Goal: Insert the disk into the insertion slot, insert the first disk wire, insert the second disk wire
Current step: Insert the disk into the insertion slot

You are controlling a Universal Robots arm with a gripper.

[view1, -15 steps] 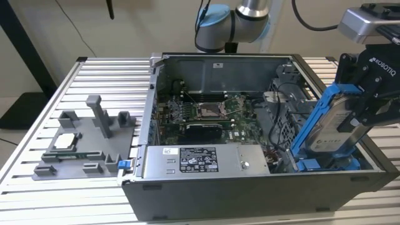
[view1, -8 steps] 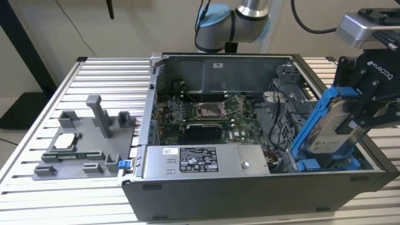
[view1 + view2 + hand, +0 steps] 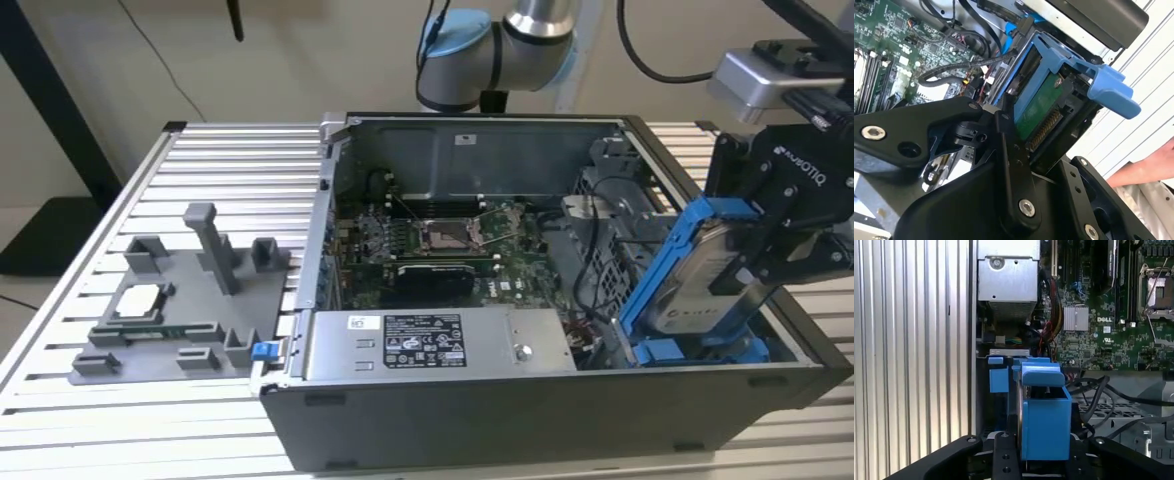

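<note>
In the exterior view, the black two-fingered claw (image 3: 742, 268) hangs at about three o'clock, on the exterior view's right, clamped on the flat silver-grey rectangular disk (image 3: 713, 262) in its bright blue plastic carrier; the disk stands on edge and leans, its lower end down at the narrow grey metal insertion slot (image 3: 701, 350) with blue rails, at about four o'clock inside the open grey metal computer case (image 3: 467, 150); whether that end touches the rails I cannot tell; the green circuit board (image 3: 454, 255) lies mid-case, the grey metal power supply box (image 3: 414, 345) with a black-and-white sticker sits at six o'clock, and a grey plastic fixture (image 3: 174, 300) rests at nine o'clock on the slatted aluminium worktop (image 3: 200, 150). In the second wrist view, the claw (image 3: 1040, 131) grips the disk (image 3: 1036, 107) across its faces, the green underside showing between the black fingers (image 3: 1004, 125); black cables (image 3: 949, 72) run over the circuit board (image 3: 899, 30) beyond. In the first wrist view, the claw (image 3: 1043, 460) holds the disk (image 3: 1046, 425) end-on, with the blue tabs of the insertion slot (image 3: 999, 377) just beyond it, beside the worktop (image 3: 909, 355); the power supply box (image 3: 1008, 282) lies further on.
</note>
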